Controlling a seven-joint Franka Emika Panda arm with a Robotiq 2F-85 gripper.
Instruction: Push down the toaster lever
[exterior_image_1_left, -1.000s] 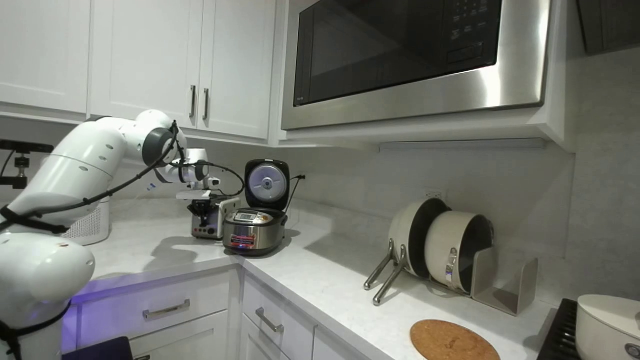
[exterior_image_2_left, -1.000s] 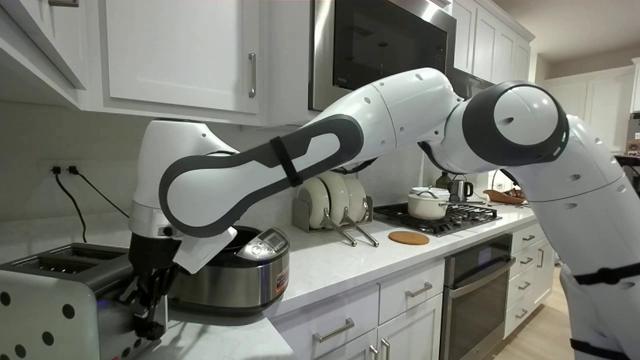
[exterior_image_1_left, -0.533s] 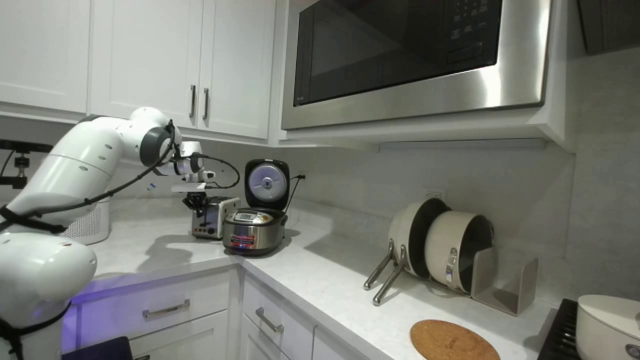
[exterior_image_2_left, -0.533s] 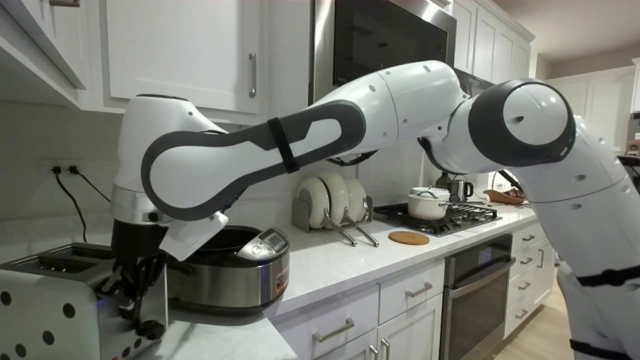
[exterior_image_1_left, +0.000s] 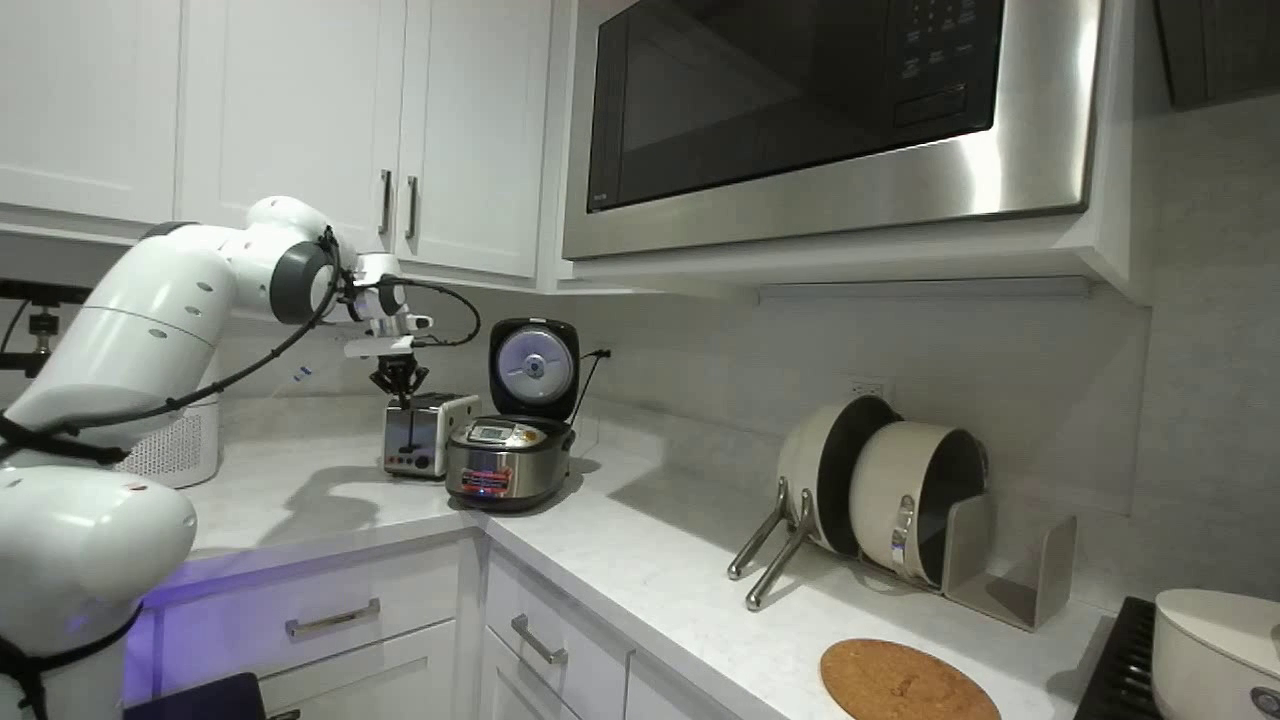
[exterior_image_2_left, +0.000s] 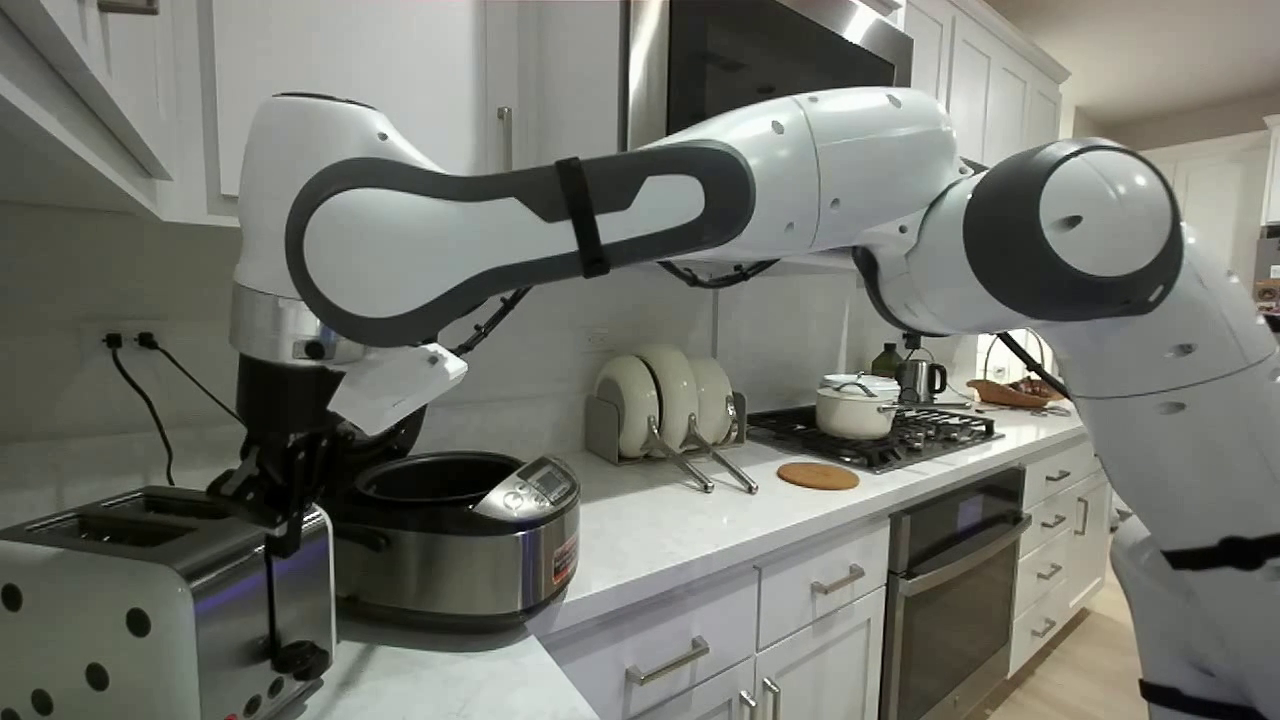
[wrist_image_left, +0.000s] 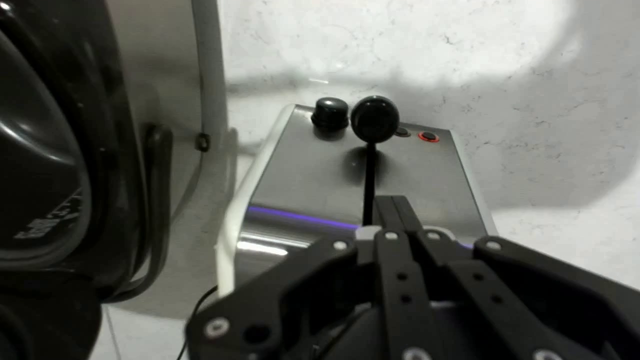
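The toaster (exterior_image_1_left: 424, 452) is a boxy appliance with a silver front and white sides with black spots. It stands on the counter, and its white side (exterior_image_2_left: 110, 625) fills the lower left of an exterior view. In the wrist view, its silver front (wrist_image_left: 315, 180) has a dark vertical slot. The black round lever knob (wrist_image_left: 375, 119) is at the low end of that slot, beside a black dial (wrist_image_left: 330, 114). My gripper (wrist_image_left: 392, 199) is shut and empty, with its fingertips together. In both exterior views the gripper (exterior_image_2_left: 285, 545) is at the toaster's upper front edge, above the lever.
A round silver cooker (exterior_image_1_left: 505, 470) with its black lid raised stands close beside the toaster. A white perforated basket (exterior_image_1_left: 180, 450) is behind the arm. Pans in a rack (exterior_image_1_left: 900, 490) and a cork mat (exterior_image_1_left: 905, 680) are farther along the counter. Cabinets hang above.
My gripper has risen from low in front of the toaster, near the lever, to the toaster's upper edge. The toaster's front and lever are uncovered. The lever stays low in its slot.
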